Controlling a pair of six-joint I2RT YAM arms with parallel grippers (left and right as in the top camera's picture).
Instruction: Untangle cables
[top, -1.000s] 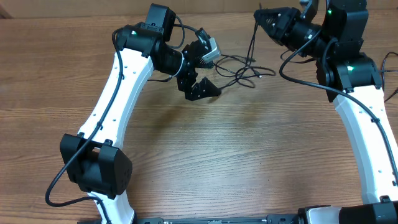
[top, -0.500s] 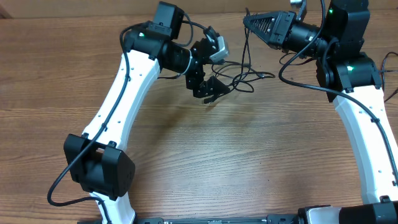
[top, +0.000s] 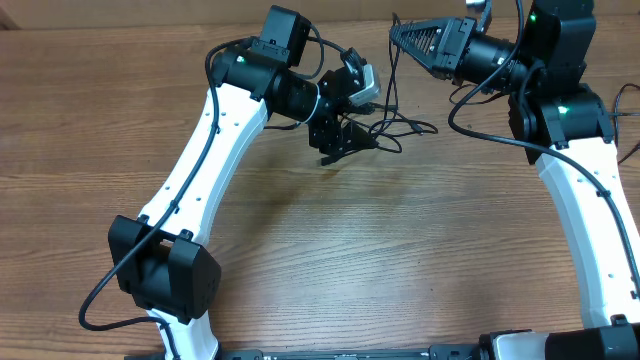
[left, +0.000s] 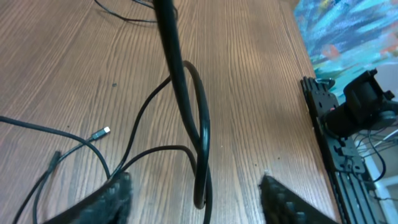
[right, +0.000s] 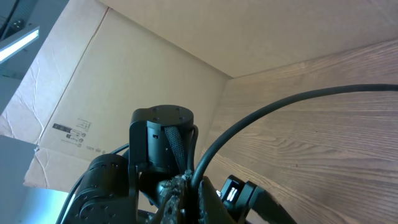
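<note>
Thin black cables lie looped together on the wooden table at the back centre. My right gripper is shut on one black cable and holds it raised, so the cord hangs down to the tangle. My left gripper is open, well above the left side of the tangle. In the left wrist view its two fingers straddle a cable loop hanging in the air. A small silvery plug tip lies to the left of that loop.
The wooden table spreads toward the front. A cardboard box wall shows behind in the right wrist view. The right arm's base and a coloured picture show at the right of the left wrist view.
My left gripper has moved slightly right, above the tangle. My right gripper has swung left with the cable raised, then held still.
</note>
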